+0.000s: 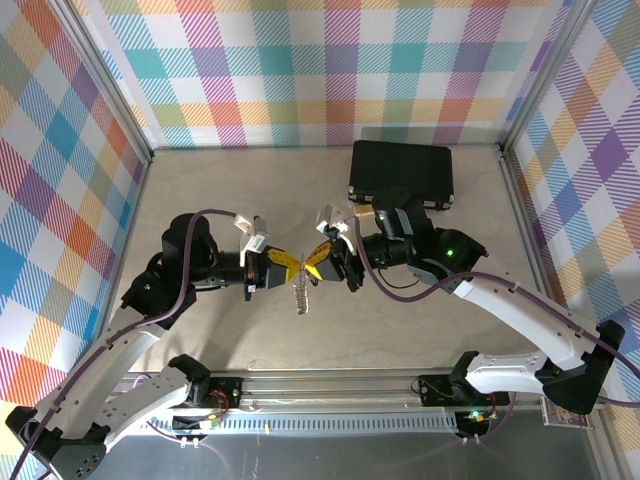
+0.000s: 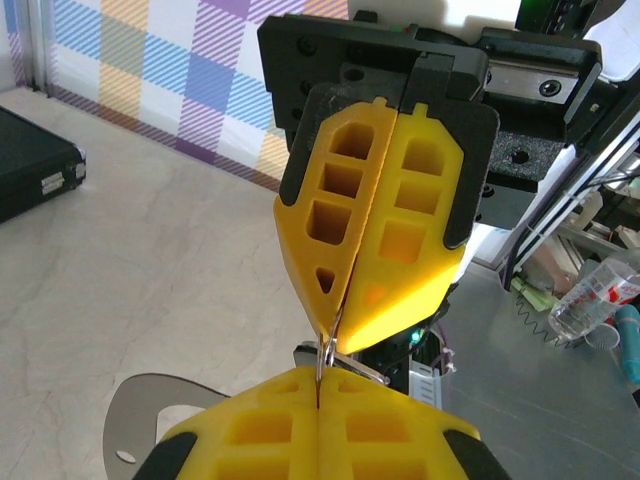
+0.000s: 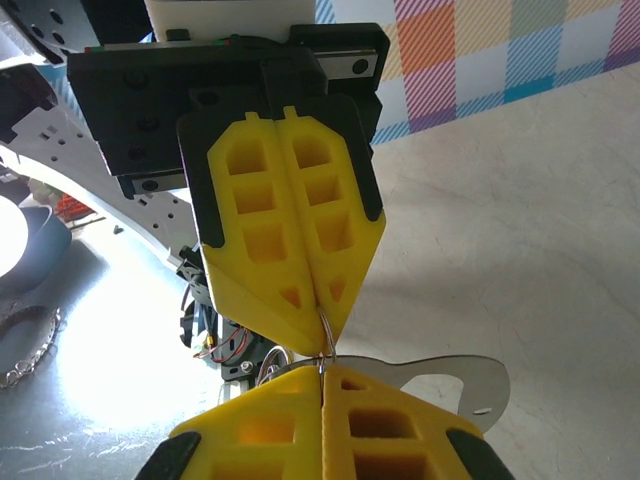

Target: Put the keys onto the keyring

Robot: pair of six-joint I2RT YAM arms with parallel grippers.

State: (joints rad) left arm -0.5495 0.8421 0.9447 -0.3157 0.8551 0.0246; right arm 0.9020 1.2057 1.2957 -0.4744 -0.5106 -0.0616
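My two grippers meet tip to tip above the middle of the table, both with yellow fingers pressed together. The left gripper (image 1: 291, 266) (image 2: 320, 378) and the right gripper (image 1: 317, 262) (image 3: 322, 375) each pinch a thin silver wire ring (image 2: 331, 345) (image 3: 325, 340) that bridges the small gap between them. It belongs to the keyring (image 1: 302, 294), whose flat silver loop (image 3: 455, 375) (image 2: 135, 415) hangs below the fingertips. A black-headed key shows just below the fingertips.
A black rectangular case (image 1: 400, 172) (image 2: 30, 170) lies at the back of the table, behind the right arm. The aluminium rail (image 1: 330, 385) with both arm bases runs along the near edge. Checked walls close off three sides.
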